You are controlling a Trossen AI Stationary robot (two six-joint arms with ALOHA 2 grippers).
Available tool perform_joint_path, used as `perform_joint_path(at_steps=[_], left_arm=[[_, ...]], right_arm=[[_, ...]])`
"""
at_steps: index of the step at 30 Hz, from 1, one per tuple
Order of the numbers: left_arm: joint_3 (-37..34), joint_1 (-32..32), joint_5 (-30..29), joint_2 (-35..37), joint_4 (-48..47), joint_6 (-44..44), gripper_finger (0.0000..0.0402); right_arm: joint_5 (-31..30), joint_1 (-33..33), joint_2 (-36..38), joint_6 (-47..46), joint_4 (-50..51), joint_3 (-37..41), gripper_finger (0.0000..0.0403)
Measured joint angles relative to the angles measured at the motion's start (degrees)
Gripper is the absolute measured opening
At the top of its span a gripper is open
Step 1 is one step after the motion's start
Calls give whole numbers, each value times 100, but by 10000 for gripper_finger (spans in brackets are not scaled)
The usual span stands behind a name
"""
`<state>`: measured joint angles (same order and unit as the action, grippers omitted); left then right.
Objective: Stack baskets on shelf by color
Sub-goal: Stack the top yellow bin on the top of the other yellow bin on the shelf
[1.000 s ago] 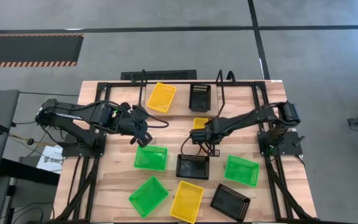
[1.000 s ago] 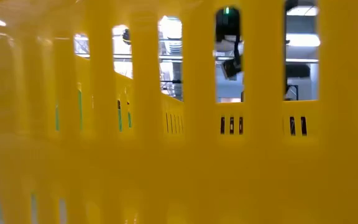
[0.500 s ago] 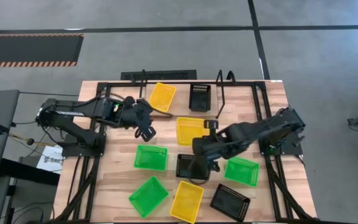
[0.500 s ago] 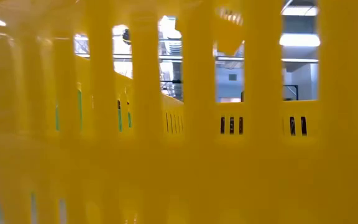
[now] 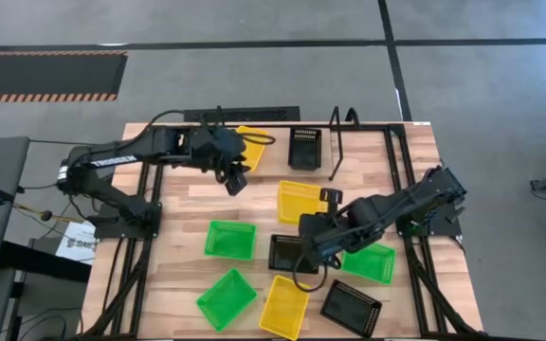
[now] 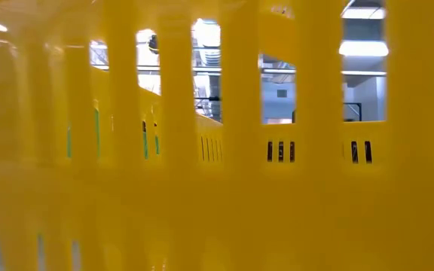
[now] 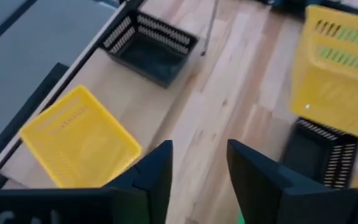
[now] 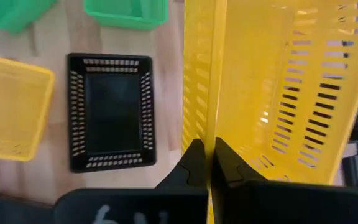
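A pale wooden plank table (image 5: pixel 183 204) is standing on a grey floor (image 5: pixel 254 76) crossed by dark lines. Green plastic mesh baskets (image 5: pixel 230 240), black ones (image 5: pixel 352 305) and a yellow one (image 5: pixel 284 306) are lying scattered on its near half; one yellow basket (image 7: pixel 79 138) and one black basket (image 7: pixel 151 48) are sitting in the black thin-wire shelf (image 5: pixel 335 142) at the far edge. The right gripper (image 8: pixel 205 163) is pinching the rim of a lifted yellow basket (image 8: pixel 278 87) above the table's middle. The left gripper (image 7: pixel 197 171), jaws apart and empty, is hovering beside the shelf. A yellow slatted wall (image 6: pixel 202 188) is filling the low view.
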<state>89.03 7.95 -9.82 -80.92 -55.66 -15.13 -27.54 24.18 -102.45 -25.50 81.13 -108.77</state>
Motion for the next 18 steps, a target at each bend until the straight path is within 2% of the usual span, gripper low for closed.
perform_joint_path(at_steps=[8, 13, 18], left_arm=[[4, 172, 729, -389, 297, 181, 190], [179, 170, 1247, -836, 226, 507, 192], [508, 172, 1366, -1237, 94, 834, 192]], right_arm=[[318, -335, -20, 380, -1143, 568, 2], [493, -621, -5, 720, -1603, 726, 1], [626, -789, -4, 781, -1651, 737, 1]])
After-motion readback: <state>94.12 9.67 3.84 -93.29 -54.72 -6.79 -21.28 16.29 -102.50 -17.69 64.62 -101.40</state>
